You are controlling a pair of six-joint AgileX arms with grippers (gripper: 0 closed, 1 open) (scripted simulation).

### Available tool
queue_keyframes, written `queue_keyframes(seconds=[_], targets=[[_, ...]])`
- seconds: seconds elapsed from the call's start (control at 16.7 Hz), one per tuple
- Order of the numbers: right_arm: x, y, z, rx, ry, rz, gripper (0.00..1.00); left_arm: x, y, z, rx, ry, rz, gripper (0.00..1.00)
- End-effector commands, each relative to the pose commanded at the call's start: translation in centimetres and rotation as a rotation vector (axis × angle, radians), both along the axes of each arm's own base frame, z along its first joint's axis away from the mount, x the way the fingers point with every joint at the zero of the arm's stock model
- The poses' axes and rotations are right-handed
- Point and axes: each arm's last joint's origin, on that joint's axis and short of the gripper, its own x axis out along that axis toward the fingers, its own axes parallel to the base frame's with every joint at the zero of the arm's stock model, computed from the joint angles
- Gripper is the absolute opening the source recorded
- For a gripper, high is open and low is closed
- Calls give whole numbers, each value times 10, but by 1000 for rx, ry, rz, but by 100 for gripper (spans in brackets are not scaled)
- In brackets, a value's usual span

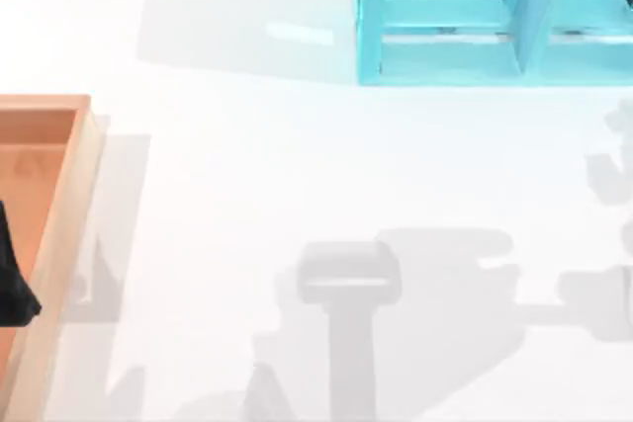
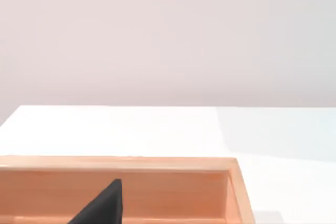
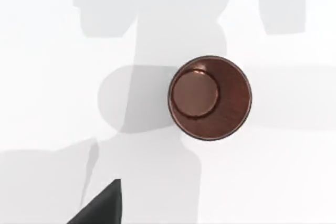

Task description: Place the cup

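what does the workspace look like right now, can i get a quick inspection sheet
surface: white table, bare in the middle, crossed by grey arm shadows
job's things: brown cup standing upright on the table, mouth up, seen from straight above in the right wrist view, untouched
clutter: wooden tray at the table's left edge; turquoise shelf unit with open compartments at the far right
grippers: left gripper's dark fingertip hangs over the wooden tray; right gripper's dark fingertip hangs above the table beside the cup, not touching it
cables: nothing seen
surroundings: plain pale wall behind the table
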Motion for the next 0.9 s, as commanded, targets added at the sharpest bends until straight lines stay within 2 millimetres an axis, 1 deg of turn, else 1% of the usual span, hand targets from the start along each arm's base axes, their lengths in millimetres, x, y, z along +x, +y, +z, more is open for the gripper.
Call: queue_keyframes(seconds=[0.18, 0.36, 0.54, 0.9], targets=[[40, -13, -14, 25, 184, -2, 100, 0, 0, 0, 0, 0, 0, 100], [65, -23, -26, 45, 301, -2, 100, 0, 0, 0, 0, 0, 0, 100], [74, -27, -31, 54, 346, -1, 100, 0, 0, 0, 0, 0, 0, 100], [74, -25, -32, 53, 345, 2, 100, 0, 0, 0, 0, 0, 0, 100]])
